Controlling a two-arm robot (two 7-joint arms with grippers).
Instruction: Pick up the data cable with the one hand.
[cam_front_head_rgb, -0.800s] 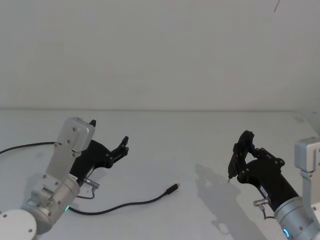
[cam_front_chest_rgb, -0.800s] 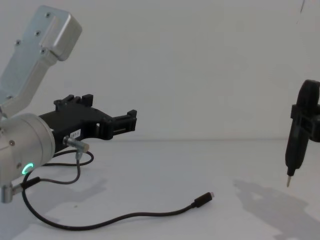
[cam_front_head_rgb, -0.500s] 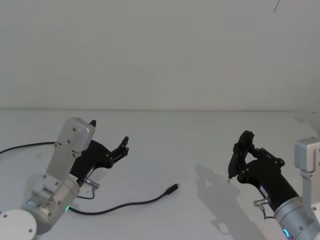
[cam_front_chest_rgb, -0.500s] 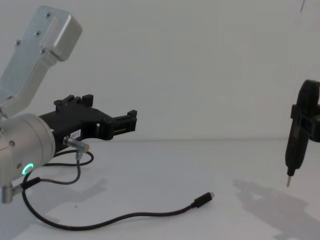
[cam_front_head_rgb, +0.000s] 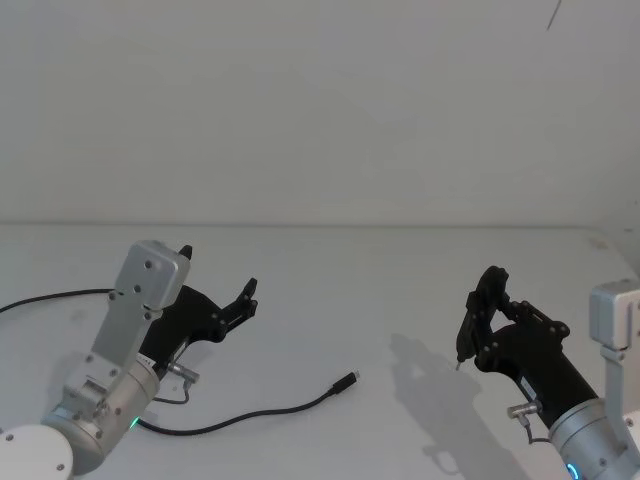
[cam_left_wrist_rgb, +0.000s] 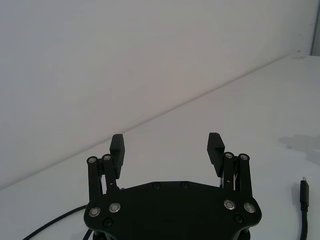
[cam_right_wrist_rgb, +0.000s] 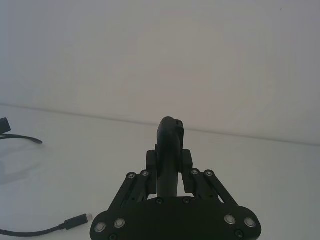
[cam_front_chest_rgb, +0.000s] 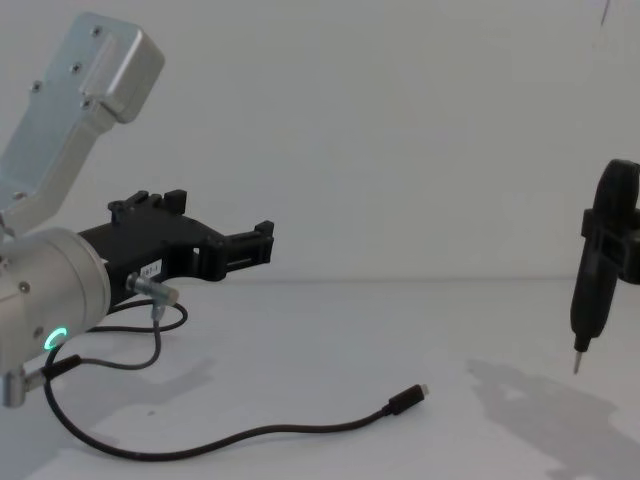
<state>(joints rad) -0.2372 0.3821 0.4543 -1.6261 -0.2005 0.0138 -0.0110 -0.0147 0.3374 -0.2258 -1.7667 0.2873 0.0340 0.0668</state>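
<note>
In the approach step, the wide-open left gripper (cam_front_head_rgb: 218, 268) hovered at left while the data cable (cam_front_head_rgb: 250, 411) lay on the table (cam_front_head_rgb: 340, 290) nearer and rightward, so lowering astride the cord seemed next; the closed right gripper (cam_front_head_rgb: 463, 340) idled at right.

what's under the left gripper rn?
Bare white table; the left gripper hangs open above it. The data cable lies nearer the robot, not beneath it. Its other end runs behind the left arm, hidden.

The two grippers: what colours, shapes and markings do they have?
The left gripper is black, with two blocky fingers, a small white label and a silver cylinder behind it bearing a green ring light. The right gripper is black and holds a slim black tool ending in a metal pin; its silver wrist has a blue light.
</note>
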